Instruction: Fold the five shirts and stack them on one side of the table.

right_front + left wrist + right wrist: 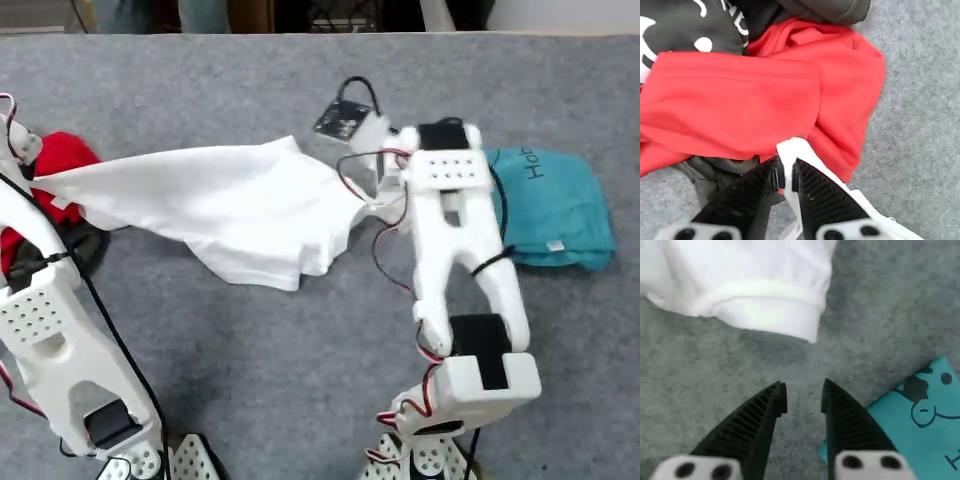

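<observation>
As left tool (786, 169) grips white shirt (230, 205), red shirt (740, 110) beneath

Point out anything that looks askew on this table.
The white shirt lies rumpled across the middle, one corner pinched in the left hand. The red shirt and a dark shirt sit crumpled in a heap by that hand. Only the teal shirt is folded.
</observation>
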